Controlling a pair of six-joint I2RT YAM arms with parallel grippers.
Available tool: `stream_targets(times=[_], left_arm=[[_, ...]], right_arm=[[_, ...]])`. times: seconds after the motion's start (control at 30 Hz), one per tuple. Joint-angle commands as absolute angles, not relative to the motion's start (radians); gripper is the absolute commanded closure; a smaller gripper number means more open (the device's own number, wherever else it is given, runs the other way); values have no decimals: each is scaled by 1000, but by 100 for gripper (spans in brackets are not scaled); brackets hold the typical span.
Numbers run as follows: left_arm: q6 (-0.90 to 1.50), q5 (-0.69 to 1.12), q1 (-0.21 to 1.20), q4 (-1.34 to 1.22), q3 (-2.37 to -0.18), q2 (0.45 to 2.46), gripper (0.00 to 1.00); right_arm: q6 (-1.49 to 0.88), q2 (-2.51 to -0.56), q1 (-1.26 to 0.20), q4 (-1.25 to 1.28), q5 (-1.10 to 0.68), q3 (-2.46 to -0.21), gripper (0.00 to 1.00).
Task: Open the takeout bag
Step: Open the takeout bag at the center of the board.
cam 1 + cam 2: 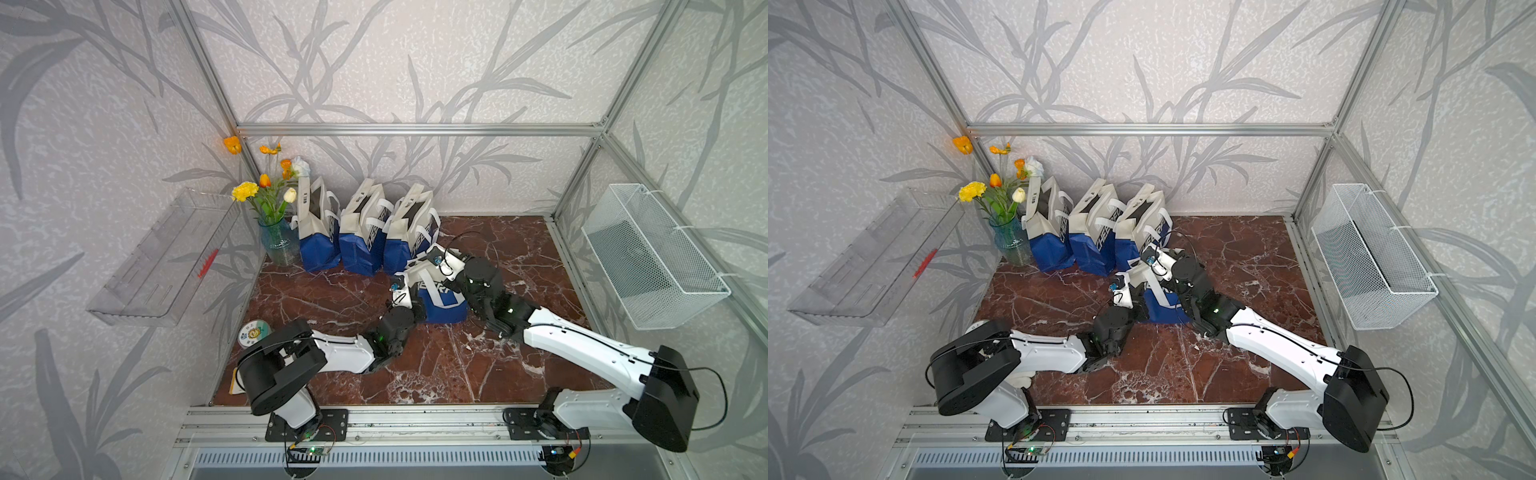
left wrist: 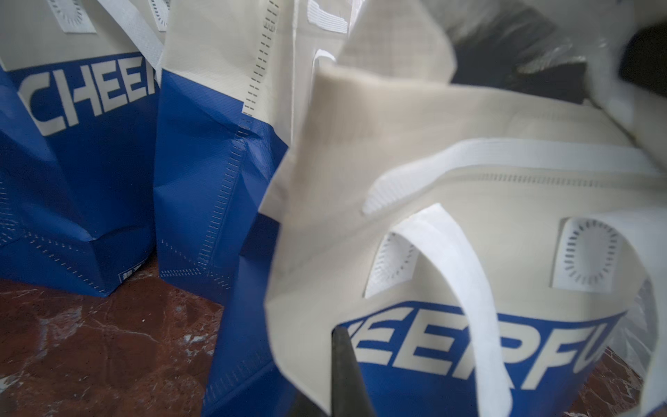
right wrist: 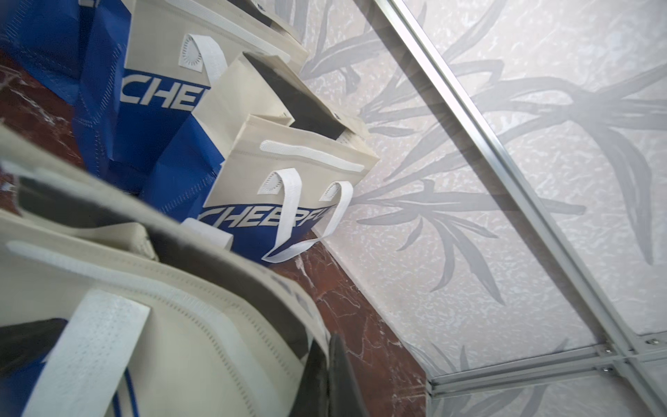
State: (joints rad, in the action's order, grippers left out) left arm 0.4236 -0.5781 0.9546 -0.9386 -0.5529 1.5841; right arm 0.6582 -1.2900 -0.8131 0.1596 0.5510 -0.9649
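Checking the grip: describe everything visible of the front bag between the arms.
The front bag stands on the marble table before a row of three alike. Fabric-like, cream top, blue base with pale lettering, white strap handles. Its mouth gapes, dark inside. The left gripper and right gripper are shut on its rim.

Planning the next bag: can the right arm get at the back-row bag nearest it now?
Probably yes, once freed: the right gripper is shut on the rim of the front bag; the back bag stands just behind it, nothing seen between.
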Motion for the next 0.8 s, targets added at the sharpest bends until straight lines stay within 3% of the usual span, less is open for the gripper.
stream_targets(times=[0.0, 0.4, 0.77], left_arm=[[409, -599, 957, -812, -529, 1606, 100], [403, -614, 960, -804, -530, 1618, 100], [392, -637, 968, -785, -533, 1615, 100]], right_arm=[[782, -1277, -810, 191, 656, -1067, 100], [963, -1380, -791, 162, 701, -1220, 100], [897, -1384, -753, 85, 676, -1300, 100]])
